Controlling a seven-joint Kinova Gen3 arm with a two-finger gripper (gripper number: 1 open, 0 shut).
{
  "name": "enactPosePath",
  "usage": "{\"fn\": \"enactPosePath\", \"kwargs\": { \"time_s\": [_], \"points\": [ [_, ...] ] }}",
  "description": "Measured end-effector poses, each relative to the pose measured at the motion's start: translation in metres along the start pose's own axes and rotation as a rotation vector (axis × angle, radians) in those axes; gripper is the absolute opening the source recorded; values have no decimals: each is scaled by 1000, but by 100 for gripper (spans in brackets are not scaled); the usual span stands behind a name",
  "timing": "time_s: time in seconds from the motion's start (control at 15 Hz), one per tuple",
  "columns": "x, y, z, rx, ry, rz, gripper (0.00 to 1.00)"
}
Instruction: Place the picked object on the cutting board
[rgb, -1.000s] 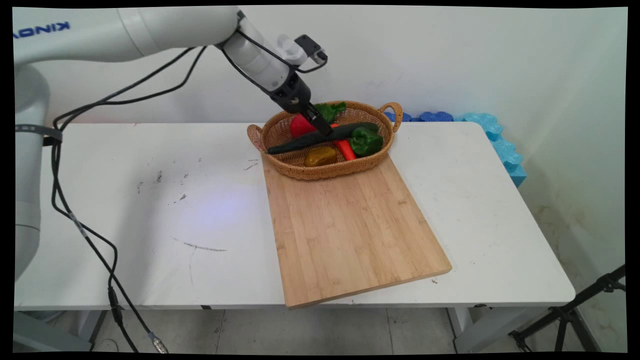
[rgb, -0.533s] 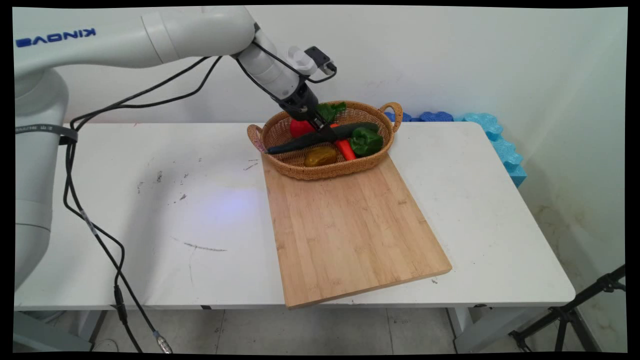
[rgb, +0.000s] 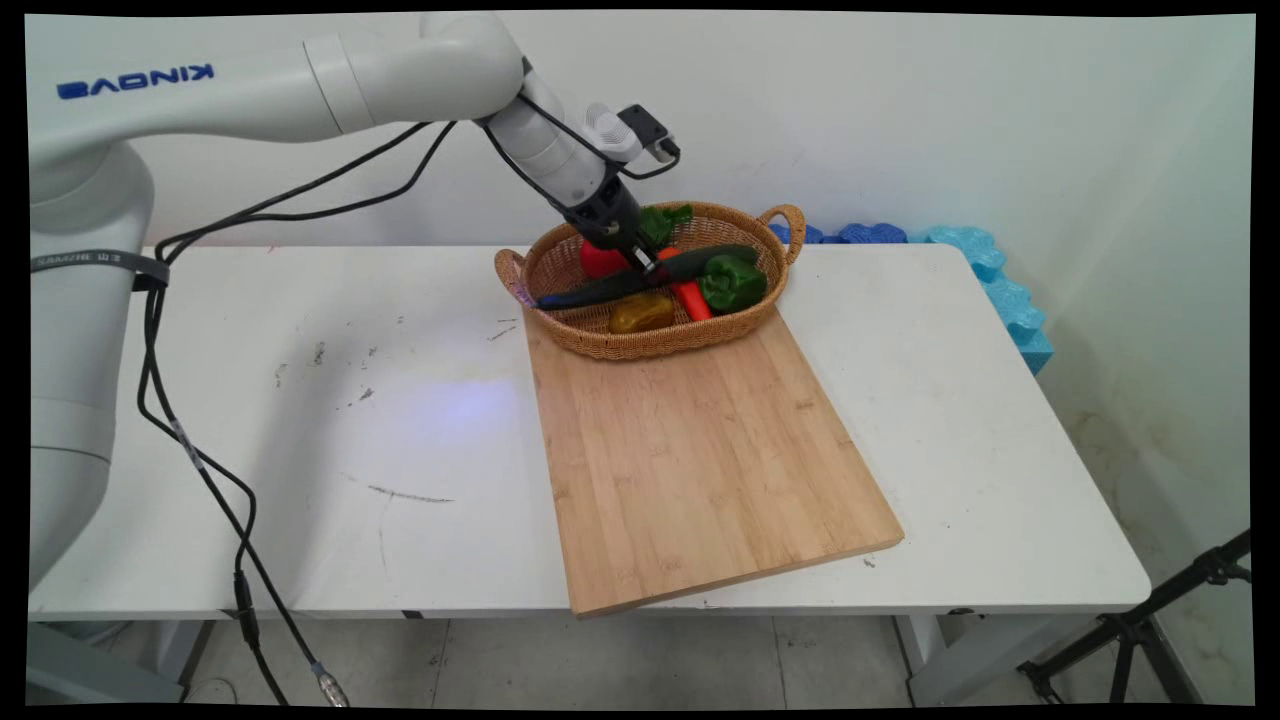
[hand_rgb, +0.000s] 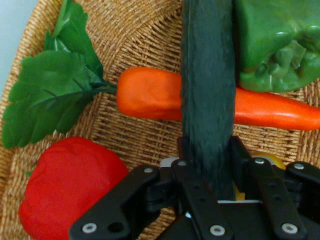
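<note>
- Gripping the dark green cucumber (hand_rgb: 207, 100) near its middle, my gripper (hand_rgb: 207, 165) has a finger pressed to each side of it, inside the wicker basket (rgb: 600, 340).
- It lies across the carrot (hand_rgb: 150, 95), between the green pepper (hand_rgb: 272, 42) and red pepper (hand_rgb: 67, 182).
- I judge the long ends could swing or snag the basket rim, twisting it out of my narrow hold.
- Neighbours may get dragged along.
</note>
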Motion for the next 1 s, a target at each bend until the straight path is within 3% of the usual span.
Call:
{"fn": "enactPosePath", "kwargs": {
  "time_s": [0.53, 1.0],
  "points": [
    [12, 0, -26, 10, 49, 29, 0],
    [10, 13, -118, -20, 147, 69, 0]
  ]
}}
